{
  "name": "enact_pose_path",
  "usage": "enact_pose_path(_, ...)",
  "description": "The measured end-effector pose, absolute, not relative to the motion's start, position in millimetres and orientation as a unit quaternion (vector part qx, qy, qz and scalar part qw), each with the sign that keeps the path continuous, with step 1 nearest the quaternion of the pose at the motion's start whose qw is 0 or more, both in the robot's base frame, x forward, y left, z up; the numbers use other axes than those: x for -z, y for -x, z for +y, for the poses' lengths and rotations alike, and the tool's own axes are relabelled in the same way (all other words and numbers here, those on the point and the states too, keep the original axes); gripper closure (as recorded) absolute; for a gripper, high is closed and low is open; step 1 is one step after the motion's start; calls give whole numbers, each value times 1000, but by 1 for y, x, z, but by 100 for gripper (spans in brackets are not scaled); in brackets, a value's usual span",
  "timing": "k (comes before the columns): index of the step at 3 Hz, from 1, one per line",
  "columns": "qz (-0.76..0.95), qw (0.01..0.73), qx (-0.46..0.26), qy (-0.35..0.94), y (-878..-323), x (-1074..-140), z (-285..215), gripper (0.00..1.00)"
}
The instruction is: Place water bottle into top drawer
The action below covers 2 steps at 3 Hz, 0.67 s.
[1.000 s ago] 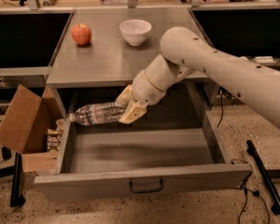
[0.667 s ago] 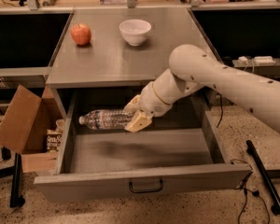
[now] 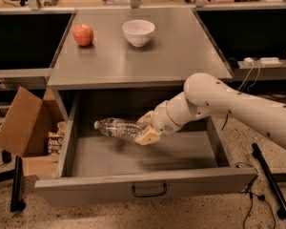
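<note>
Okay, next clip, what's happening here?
The robot's white arm reaches into the open wide grey top drawer. Its gripper is starting to open on the small clear ribbed plastic water bottle, holding it on its side above the drawer floor, not yet released. A red apple and white bowl sit on the tabletop.

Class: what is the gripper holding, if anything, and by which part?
The gripper, over the open top drawer, holds the water bottle by its bottom end; the bottle lies sideways.
</note>
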<state>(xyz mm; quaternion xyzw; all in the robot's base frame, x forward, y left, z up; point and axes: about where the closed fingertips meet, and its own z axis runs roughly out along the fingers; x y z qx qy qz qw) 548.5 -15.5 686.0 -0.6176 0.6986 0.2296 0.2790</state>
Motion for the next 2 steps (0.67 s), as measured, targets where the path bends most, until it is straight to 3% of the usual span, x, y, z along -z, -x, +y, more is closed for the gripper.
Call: enact_pose_path(2, 726, 268, -237, 588, -554, -651, -33, 39)
